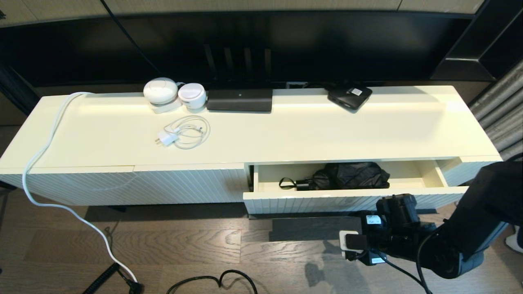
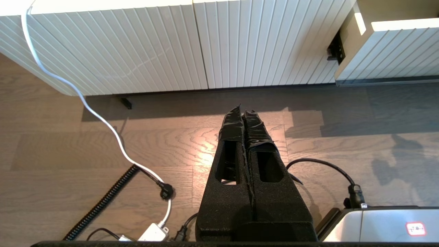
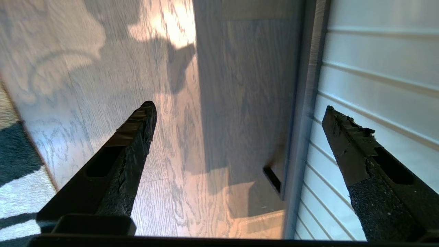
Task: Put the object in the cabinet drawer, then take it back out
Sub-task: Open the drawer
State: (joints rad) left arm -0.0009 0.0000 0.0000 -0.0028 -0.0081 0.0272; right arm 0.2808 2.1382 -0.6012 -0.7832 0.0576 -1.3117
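The cabinet drawer [image 1: 327, 201] stands pulled out at the right of the cream cabinet, its ribbed front [image 3: 370, 79] facing me. The black folding umbrella [image 1: 351, 175] lies inside, with its handle and wrist loop [image 1: 287, 183] pointing left. My right arm [image 1: 461, 237] is low in front of the drawer. Its gripper [image 3: 239, 107] is open, one finger against the ribbed front and the other out over the floor, with the drawer's thin dark bottom edge [image 3: 305, 103] between them. My left gripper [image 2: 241, 108] is shut on nothing and hangs over the floor, left of the drawer [image 2: 394, 44].
On the cabinet top [image 1: 306, 130] lie a white charger with coiled cable [image 1: 182, 136], two white round devices [image 1: 161, 92], a black box [image 1: 240, 100] and a flat black box with a white sticker [image 1: 349, 97]. Cables [image 1: 61, 204] trail across the wooden floor.
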